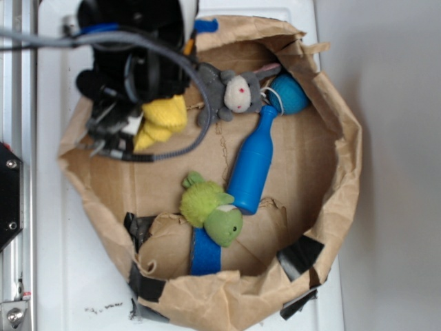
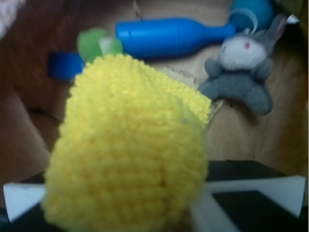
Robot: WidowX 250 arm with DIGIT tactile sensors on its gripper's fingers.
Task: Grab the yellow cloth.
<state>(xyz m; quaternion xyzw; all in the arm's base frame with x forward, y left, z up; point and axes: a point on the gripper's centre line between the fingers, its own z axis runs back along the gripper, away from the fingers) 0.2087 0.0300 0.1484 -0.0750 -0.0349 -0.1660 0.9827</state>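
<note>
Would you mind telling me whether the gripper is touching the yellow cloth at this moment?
Touching. In the wrist view the yellow cloth bunches up from between the gripper's fingers, filling the frame; the exterior view shows it hanging from the gripper.

exterior: bright, even, soft | wrist: dim, blurred close up

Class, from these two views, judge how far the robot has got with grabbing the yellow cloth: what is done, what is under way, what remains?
Looks done: the gripper has reached the yellow cloth, which fills the wrist view and bunches up between the fingers. Under way: the grip itself; whether the jaws are fully clamped is hidden. Left: confirming a secure hold, perhaps by lifting it clear of the grey plush toy.
</note>
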